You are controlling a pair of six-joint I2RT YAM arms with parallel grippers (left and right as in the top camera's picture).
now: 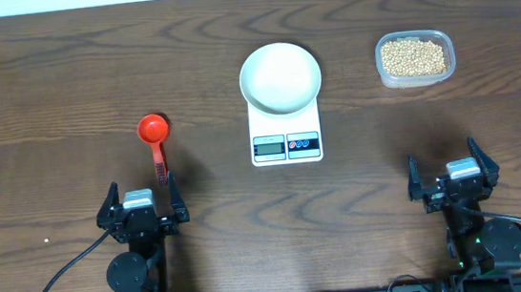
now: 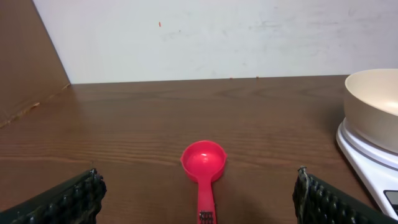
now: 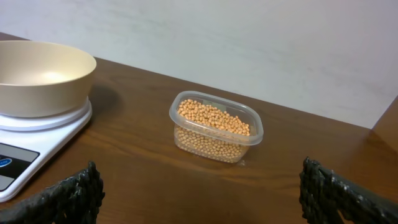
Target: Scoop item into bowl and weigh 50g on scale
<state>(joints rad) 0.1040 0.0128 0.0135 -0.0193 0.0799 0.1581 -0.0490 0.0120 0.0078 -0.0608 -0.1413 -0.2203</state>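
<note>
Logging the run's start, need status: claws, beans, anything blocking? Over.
Left claw and right claw open, empty. Beans all in clear tub; bowl empty on scale. Red scoop lies ahead of left claw, untouched. Nothing blocking.

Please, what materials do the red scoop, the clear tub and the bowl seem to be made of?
The scoop: probably plastic, evenly bright red, smooth with a soft gloss.
The tub: thin clear plastic; the beans show through its wall.
The bowl: looks like glazed ceramic, perhaps melamine; plain cream, smooth, opaque. The look alone does not settle which.
</note>
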